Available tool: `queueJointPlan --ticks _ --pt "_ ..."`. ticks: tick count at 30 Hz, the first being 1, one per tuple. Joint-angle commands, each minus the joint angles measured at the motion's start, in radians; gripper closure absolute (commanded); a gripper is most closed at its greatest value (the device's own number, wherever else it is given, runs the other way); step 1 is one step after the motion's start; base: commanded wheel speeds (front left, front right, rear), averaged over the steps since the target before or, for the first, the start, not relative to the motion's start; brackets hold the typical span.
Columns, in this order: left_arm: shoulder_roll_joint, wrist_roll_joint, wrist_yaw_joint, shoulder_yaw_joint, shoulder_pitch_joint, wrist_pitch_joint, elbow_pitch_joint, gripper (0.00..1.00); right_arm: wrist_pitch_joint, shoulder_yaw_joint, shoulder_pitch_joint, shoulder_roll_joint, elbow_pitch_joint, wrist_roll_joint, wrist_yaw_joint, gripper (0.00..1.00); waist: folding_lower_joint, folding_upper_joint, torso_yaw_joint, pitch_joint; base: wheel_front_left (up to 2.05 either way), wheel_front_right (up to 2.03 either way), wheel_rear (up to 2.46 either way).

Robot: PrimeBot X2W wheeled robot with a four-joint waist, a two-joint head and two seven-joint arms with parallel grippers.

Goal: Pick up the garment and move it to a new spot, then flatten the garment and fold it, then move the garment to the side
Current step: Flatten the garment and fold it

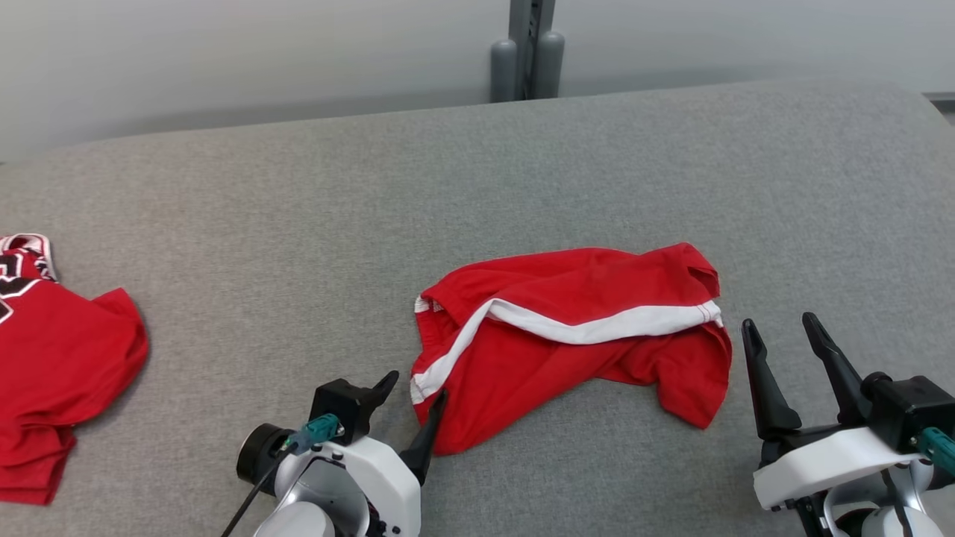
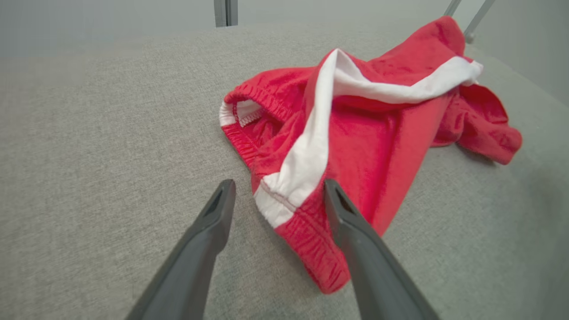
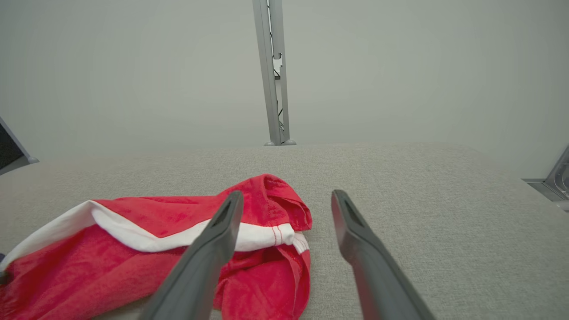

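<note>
The two long fingers (image 2: 209,242) of the left gripper (image 2: 279,186) are spread wide and nothing is clamped by them. Between their tips the gathered waistband (image 2: 306,240) of the red shorts (image 2: 378,133) is seen, at the corner where the white stripe (image 2: 311,151) ends. Whether the cloth is touched by either finger cannot be told. In the head view one fingertip of the left gripper (image 1: 416,389) is laid against the near edge of the red shorts (image 1: 567,350). From there the garment is spread away beyond the fingertips, crumpled and unfolded, with the white stripe (image 1: 597,324) running along it.

The fingers (image 3: 209,249) of the right gripper (image 3: 286,195) are likewise parted and nothing is held. The leg hem (image 3: 284,233) of the red shorts (image 3: 133,262) is bunched just beside its inner finger. In the head view a narrow strip of bare cloth surface is left between that hem and the right gripper (image 1: 780,324). The shorts are thus placed between the two grippers.

Both grippers and the garment are borne by a grey fabric surface (image 1: 522,171). Well apart from the left gripper, on its outer side, a red jersey (image 1: 60,358) with white and black lettering is laid in a heap. Far beyond the fingertips, past the surface's far edge, a metal post (image 1: 526,52) is stood upright against a pale wall.
</note>
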Motion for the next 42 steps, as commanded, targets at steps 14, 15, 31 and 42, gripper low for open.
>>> queueJointPlan --ticks 14,15,31,42 --pt "0.002 -0.025 -0.017 0.01 -0.06 -0.045 0.078 1.0 -0.01 -0.02 -0.03 -0.004 0.07 0.01 0.0 0.0 0.0 -0.0001 -0.016 0.036 0.0 0.0 0.0" --pt "0.003 -0.023 -0.016 0.008 -0.062 -0.045 0.075 1.0 -0.006 -0.021 -0.035 -0.011 0.087 0.01 0.0 0.0 0.0 -0.0001 -0.013 0.038 0.0 0.0 0.0" --pt "-0.004 -0.004 -0.013 -0.017 -0.105 -0.068 0.059 1.0 -0.036 0.111 -0.241 -0.085 0.375 0.079 0.0 0.0 0.0 -0.0001 0.05 0.094 0.0 0.0 0.0" --pt "0.009 -0.001 0.011 -0.002 -0.118 -0.124 0.039 1.0 -0.065 0.206 -0.293 -0.137 0.417 0.184 0.0 1.0 0.0 -0.0001 0.055 0.097 0.0 0.0 0.0"
